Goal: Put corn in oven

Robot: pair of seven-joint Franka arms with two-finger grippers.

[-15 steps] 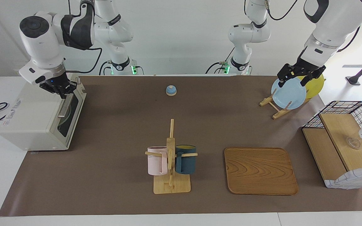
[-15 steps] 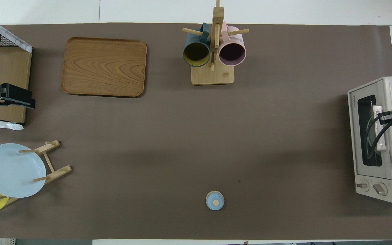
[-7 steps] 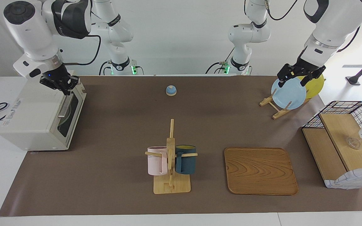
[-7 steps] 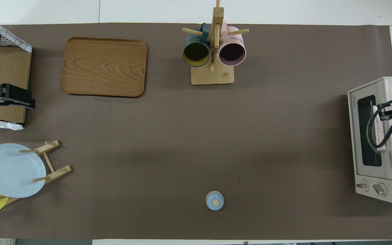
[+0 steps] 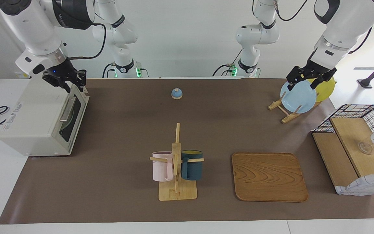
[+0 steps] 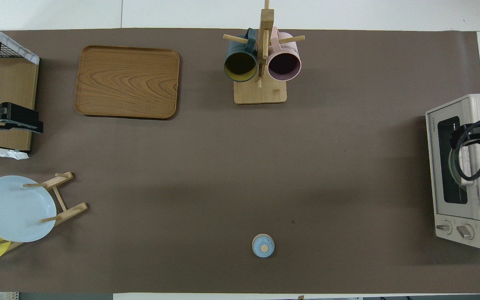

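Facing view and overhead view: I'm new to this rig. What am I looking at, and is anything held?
Two white robot arms work at a table covered by a brown mat. The facing view looks from across the table at the arms. The overhead view looks down from above their own end, so the two are half a turn apart.

The boxy off-white toaster oven stands at the right arm's end with its door shut. The right gripper hangs over its top front edge. The left gripper waits up by the round blue plate and round yellow plate in their rack.

Also on the table are a wooden mug stand with a pink and a dark blue mug, a wooden tray, a wire-and-wood basket and a small blue knobbed lid.

No corn shows in either view, and neither gripper visibly holds anything.
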